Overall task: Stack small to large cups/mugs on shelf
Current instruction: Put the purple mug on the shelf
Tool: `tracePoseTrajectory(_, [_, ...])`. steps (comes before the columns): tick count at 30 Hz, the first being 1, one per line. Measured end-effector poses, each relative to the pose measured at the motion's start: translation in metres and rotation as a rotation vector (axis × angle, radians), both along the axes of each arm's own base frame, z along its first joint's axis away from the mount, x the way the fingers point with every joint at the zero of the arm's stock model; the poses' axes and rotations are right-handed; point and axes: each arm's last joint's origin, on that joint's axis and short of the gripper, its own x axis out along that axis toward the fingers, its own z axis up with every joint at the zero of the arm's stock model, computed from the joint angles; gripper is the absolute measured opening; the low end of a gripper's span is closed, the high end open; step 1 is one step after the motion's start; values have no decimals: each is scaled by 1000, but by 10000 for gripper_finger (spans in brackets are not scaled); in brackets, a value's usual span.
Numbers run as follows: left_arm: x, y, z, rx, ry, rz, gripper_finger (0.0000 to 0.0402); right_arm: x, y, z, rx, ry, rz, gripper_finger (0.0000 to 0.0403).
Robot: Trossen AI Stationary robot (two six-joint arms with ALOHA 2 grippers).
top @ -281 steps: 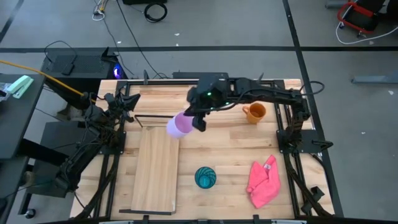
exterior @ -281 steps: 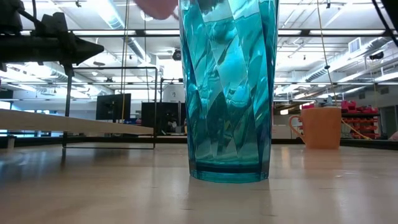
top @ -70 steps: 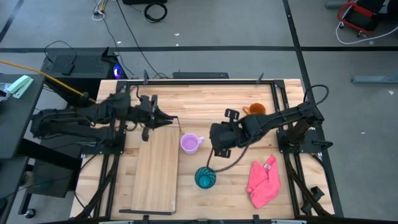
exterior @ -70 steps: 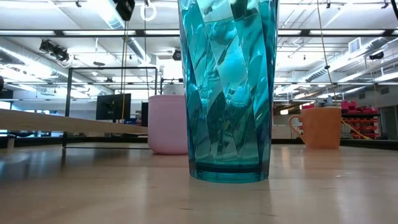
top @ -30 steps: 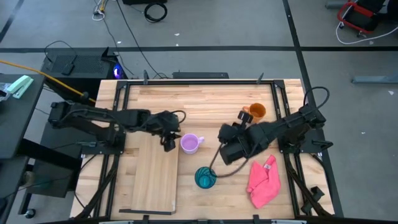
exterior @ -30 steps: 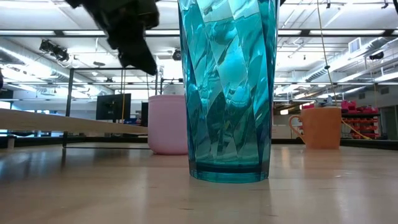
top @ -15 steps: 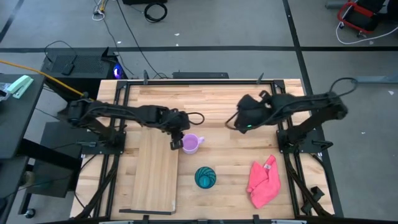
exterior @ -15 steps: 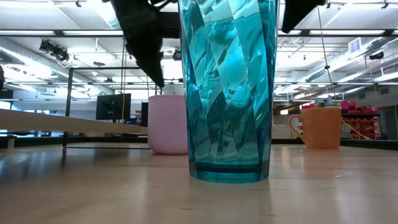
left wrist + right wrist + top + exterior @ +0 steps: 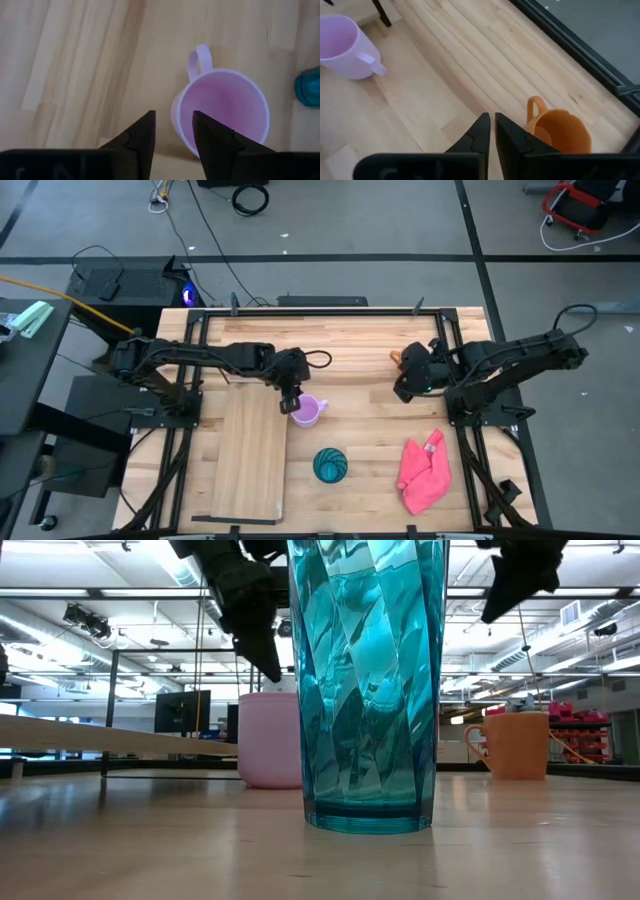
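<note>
Wooden tabletop (image 9: 350, 340): left tool (image 9: 172, 131), slightly parted and empty, straddles the lilac mug (image 9: 307, 411) rim beside the shelf (image 9: 248, 460), evidently positioned for pickup. Right tool (image 9: 492, 125), nearly closed, empty, hovers near the orange mug (image 9: 560, 131).

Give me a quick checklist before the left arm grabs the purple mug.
1. Left gripper open, one finger either side of the purple mug's near rim: ok.
2. Purple mug upright on the table, open side up: ok.
3. Purple mug on the shelf: not ok, it stands just off the shelf's edge.
4. Right gripper out of the way: ok, it is over by the orange mug, fingers almost closed and empty.
5. Teal cup away from the purple mug: ok, apart on the table.
6. Fingers low enough to grip the wall: not yet, they are still above the rim.
</note>
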Motion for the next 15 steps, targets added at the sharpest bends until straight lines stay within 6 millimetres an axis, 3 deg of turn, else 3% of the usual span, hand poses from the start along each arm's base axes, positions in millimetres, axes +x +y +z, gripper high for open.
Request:
tracePoseTrajectory(6, [6, 1, -8, 4, 13, -6, 141, 1, 0, -17, -8, 36, 2, 32])
tracePoseTrajectory(15, [6, -1, -11, -13, 30, 7, 129, 2, 0, -17, -8, 28, 6, 32])
